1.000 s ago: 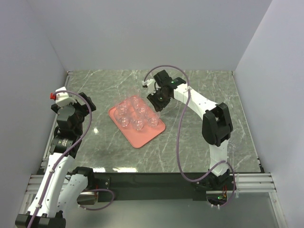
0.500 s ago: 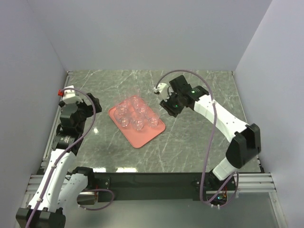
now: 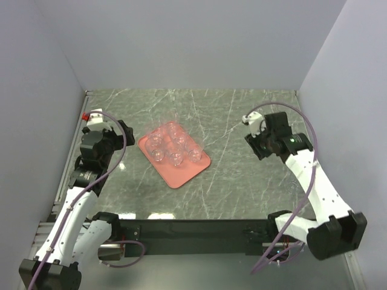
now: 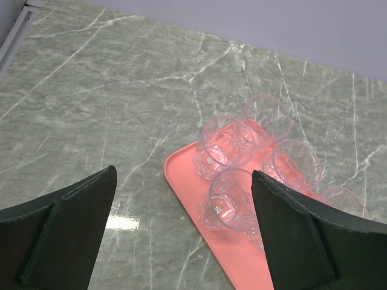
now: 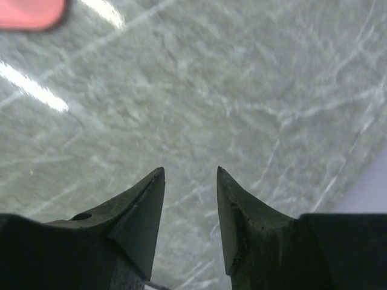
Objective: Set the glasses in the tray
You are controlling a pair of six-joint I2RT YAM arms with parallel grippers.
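1. Six of the glasses stood grouped inside the tray, touching or nearly touching one another. One more glass showed on the table outside the tray. So the placing looked unfinished, and the step in hand was judged to be the right arm's reach for that glass.
2. The right gripper hung well to the right of the tray. Its jaws were part-way apart with only marble between them in the wrist view, so it held nothing.
3. The left gripper sat just left of the tray. In its own view it was spread wide and empty, looking across the tray's near-left corner at the glasses.
4. To finish well, the right arm should set the last glass in a free part of the tray, never reaching across the others. The glasses are light and crowded, so a brush from a finger or a cable could topple several.
5. Against the frame a second before, the right gripper had left its spot over the tray's far-right corner, beside the glasses, and swung far to the tray's right.
6. The left wrist had shifted slightly towards the tray. Tray and glasses had not moved.
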